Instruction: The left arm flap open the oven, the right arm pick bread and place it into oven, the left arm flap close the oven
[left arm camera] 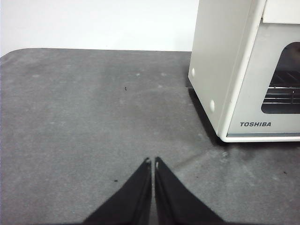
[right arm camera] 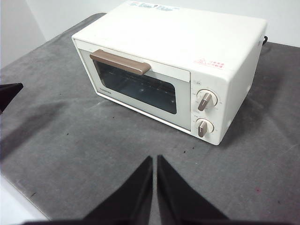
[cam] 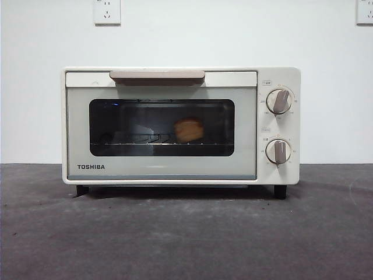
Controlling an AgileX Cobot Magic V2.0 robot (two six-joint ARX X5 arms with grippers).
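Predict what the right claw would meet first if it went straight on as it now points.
Probably the toaster oven ahead of the right claw; depth is unclear.

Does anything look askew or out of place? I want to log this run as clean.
Nothing stands out. The oven sits level on the table with its door shut, and the bread rests on the rack behind the glass. The left gripper and right gripper are shut, clear of the oven.
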